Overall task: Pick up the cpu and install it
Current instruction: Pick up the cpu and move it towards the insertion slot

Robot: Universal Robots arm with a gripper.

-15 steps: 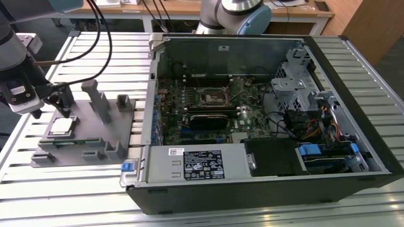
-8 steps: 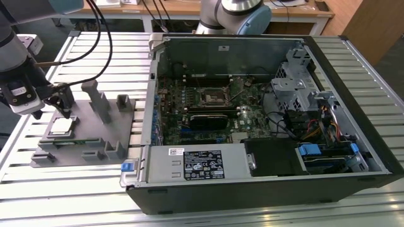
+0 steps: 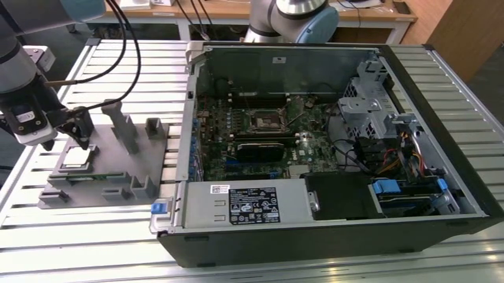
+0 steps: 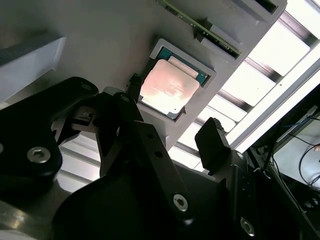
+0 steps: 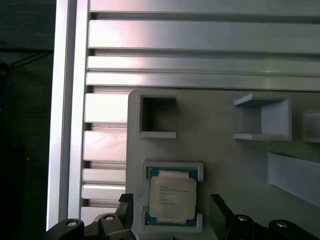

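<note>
Hovering over the cpu [image 5: 172, 197] in the grey fixture [image 5: 225, 165], the gripper [image 3: 77, 137] held its fingers [image 5: 220, 212] spread, one either side of it.

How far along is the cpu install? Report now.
Done: only the approach; the open gripper straddles the cpu. In hand: nothing; the cpu lies ungripped in its pocket on the grey fixture. Left: the lift and seating it in the empty-looking socket inside the computer case.
</note>
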